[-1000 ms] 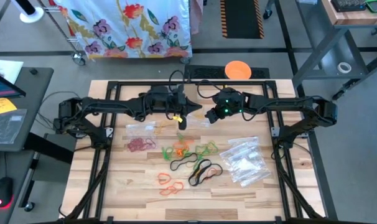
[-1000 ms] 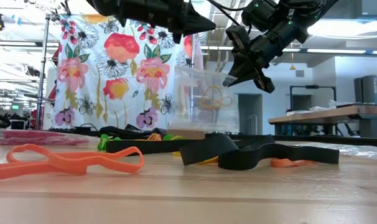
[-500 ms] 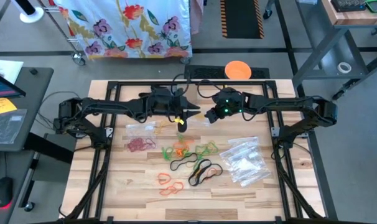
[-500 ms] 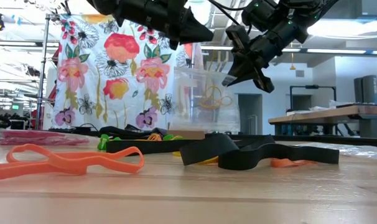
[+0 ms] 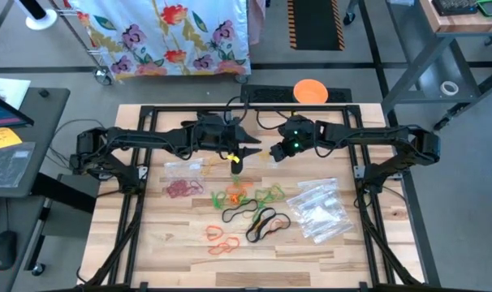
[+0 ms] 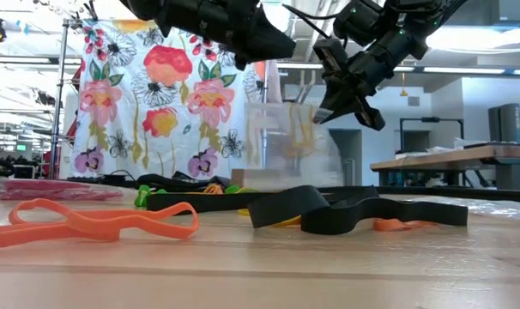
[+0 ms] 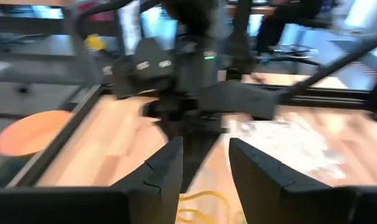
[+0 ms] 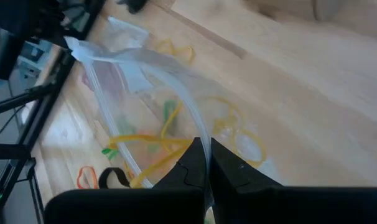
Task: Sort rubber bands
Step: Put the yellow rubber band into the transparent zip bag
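Wooden bench carries the loose rubber bands nearest, untouched. Farther back, the clear bag with yellow bands hangs from the right hand, clamped on its edge. The left hand has just opened but isn't holding it, so bagging probably continues one-handed.

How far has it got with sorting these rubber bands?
Partly done. A red group lies apart on the table, and yellow bands sit inside the clear bag pinched by the right tool. The left tool is open beside it. Green, orange and black bands are still loose.
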Controlling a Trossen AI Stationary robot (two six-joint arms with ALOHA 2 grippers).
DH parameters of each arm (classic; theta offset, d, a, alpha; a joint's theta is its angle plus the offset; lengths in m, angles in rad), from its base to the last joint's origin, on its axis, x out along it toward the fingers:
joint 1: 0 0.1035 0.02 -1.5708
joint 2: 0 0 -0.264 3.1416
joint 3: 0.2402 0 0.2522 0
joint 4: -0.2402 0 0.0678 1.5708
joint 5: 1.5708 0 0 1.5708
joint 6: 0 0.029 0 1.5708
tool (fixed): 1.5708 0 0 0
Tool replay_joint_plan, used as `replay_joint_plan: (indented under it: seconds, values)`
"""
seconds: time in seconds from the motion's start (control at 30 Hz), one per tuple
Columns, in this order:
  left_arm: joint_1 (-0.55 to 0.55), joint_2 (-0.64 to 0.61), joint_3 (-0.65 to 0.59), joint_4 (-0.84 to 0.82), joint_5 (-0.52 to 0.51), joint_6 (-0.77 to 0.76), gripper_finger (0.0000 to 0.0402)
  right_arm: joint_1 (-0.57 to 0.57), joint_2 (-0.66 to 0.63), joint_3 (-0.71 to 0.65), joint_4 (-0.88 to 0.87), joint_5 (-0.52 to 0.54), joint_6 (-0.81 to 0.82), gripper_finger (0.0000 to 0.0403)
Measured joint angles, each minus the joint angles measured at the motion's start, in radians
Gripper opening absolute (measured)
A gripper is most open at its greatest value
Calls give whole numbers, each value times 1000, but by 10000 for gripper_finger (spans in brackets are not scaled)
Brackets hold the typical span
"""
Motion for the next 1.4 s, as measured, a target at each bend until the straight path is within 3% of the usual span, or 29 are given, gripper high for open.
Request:
replay_joint_plan:
  seconds: [0.17,0.23,0.33,0.47,0.6,0.73,0.87,1.23,1.4]
  values:
    - [-1,0,0,-1,112,10,128,12,0,0,-17,-75,-43,0]
    - [-1,0,0,-1,112,6,128,8,0,1,62,-4,-74,0]
    - [0,0,0,-1,108,4,128,-24,-2,2,26,144,25,0]
    - [0,0,0,-4,106,2,128,-26,1,-1,-46,6,56,0]
    - [-1,0,0,1,105,2,128,-11,1,0,-65,101,98,0]
    - [0,0,0,1,104,-5,128,9,-2,0,-12,-23,38,0]
    - [0,0,0,3,103,-7,128,17,-11,1,-24,98,100,0]
    - [0,0,0,-1,104,-33,128,59,-18,0,33,-10,53,0]
    - [-1,-27,0,-83,104,-20,128,30,-27,1,36,57,60,0]
